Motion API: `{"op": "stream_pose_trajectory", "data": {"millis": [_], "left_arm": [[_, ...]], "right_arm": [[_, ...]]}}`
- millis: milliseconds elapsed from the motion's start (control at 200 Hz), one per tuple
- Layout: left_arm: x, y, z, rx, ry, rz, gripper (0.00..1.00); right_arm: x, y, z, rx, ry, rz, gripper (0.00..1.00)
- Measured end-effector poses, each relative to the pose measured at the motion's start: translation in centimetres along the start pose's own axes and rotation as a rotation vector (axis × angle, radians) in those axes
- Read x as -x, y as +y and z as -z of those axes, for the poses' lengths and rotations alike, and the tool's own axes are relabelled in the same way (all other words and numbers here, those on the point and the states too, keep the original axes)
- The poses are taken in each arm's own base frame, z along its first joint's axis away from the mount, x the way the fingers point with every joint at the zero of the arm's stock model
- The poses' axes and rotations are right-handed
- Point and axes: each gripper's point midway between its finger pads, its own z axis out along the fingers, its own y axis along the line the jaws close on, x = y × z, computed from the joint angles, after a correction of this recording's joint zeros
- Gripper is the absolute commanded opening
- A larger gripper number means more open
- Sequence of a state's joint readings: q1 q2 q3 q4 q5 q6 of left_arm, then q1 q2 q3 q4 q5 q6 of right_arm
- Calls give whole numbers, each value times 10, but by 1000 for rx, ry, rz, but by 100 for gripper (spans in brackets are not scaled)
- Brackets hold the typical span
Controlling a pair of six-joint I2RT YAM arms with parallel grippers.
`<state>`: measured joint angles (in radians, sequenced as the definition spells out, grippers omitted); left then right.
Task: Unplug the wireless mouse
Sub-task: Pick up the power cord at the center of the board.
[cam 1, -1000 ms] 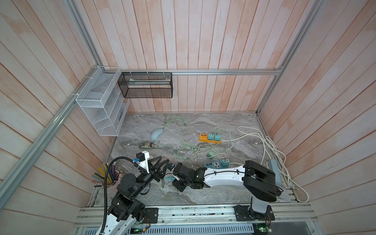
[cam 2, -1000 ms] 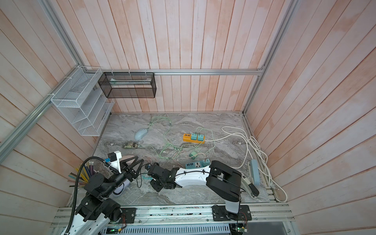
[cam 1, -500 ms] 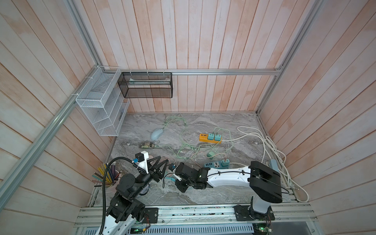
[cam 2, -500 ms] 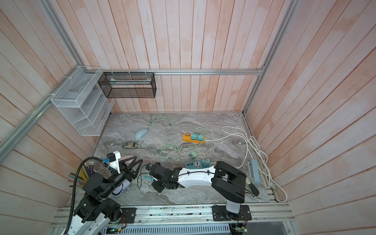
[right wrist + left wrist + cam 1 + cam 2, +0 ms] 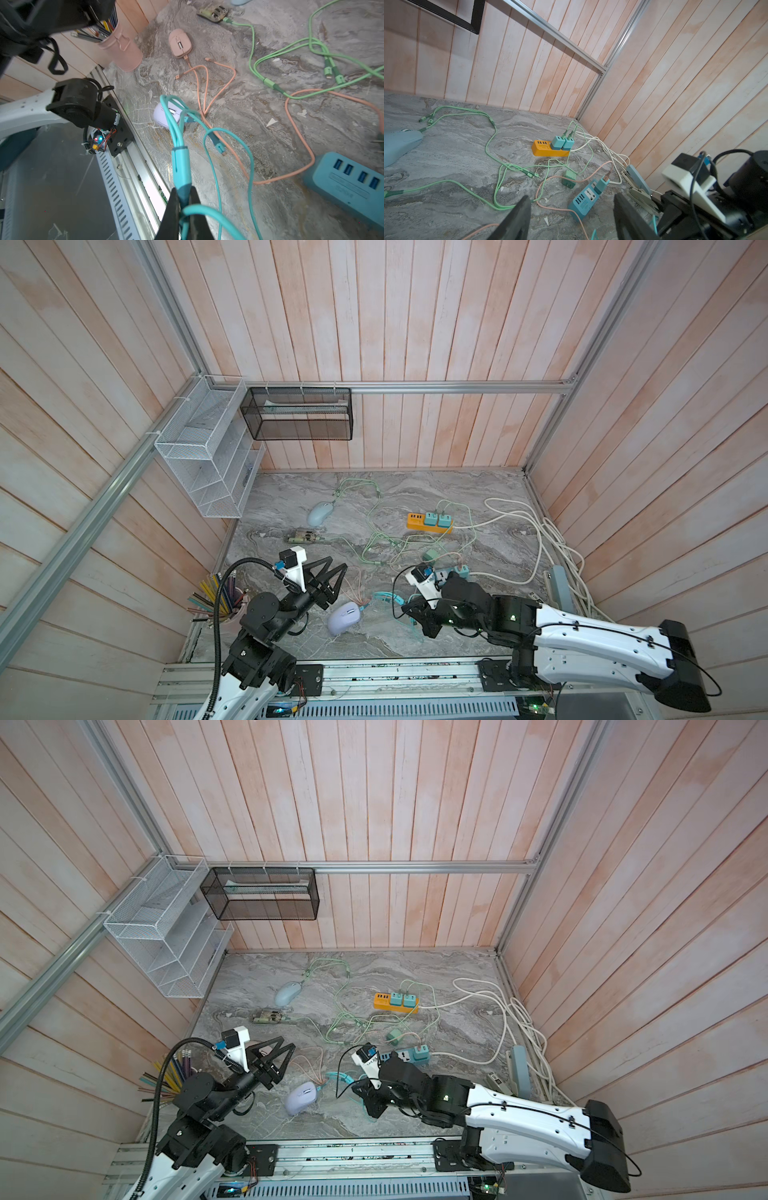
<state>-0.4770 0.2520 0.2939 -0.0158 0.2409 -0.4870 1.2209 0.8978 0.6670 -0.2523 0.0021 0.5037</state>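
Note:
The lavender wireless mouse (image 5: 344,617) (image 5: 301,1097) (image 5: 161,116) lies near the table's front edge. A teal cable (image 5: 179,166) loops over it, and one teal plug (image 5: 188,120) sits at the mouse's front; I cannot tell whether it is seated. My right gripper (image 5: 184,193) (image 5: 411,612) (image 5: 365,1096) is shut on the teal cable's thick sleeve, a short way right of the mouse. Behind and to the left of the mouse, my left gripper (image 5: 337,563) (image 5: 288,1043) (image 5: 572,196) hangs open, holding nothing.
A pink mouse (image 5: 179,44) with a pink cable lies under the left gripper. A pink pencil cup (image 5: 122,52) stands front left. The blue power strip (image 5: 451,572), orange strip (image 5: 428,522), light blue mouse (image 5: 320,513) and green cables (image 5: 374,539) lie behind.
My right gripper has shut on the teal cable and drawn back to the right, away from the lavender mouse. The left arm has not moved.

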Motion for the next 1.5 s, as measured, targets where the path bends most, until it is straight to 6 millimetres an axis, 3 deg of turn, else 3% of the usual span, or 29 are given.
{"op": "stream_pose_trajectory", "data": {"millis": [140,390,570,740,880,1085,1235,1501], "left_arm": [[-3,-3,-3,-28,8,10,65],[-16,-18,-8,-163,13,13,64],[-47,-34,-12,-290,74,-7,65],[-66,-72,-11,-451,101,-114,68],[-78,-95,-10,-532,93,-230,67],[-89,-95,-31,-484,125,-326,66],[-72,-93,-43,-409,60,-371,66],[-40,-98,-47,-367,-63,-408,67]], "right_arm": [[19,4,26,37,-99,-40,0],[44,17,47,85,-154,-49,0],[88,43,80,162,-241,-29,0],[141,70,122,215,-355,12,0],[169,86,143,234,-406,57,0],[190,100,149,252,-414,110,0],[196,107,142,275,-403,118,0],[199,112,127,325,-369,85,0]]}}
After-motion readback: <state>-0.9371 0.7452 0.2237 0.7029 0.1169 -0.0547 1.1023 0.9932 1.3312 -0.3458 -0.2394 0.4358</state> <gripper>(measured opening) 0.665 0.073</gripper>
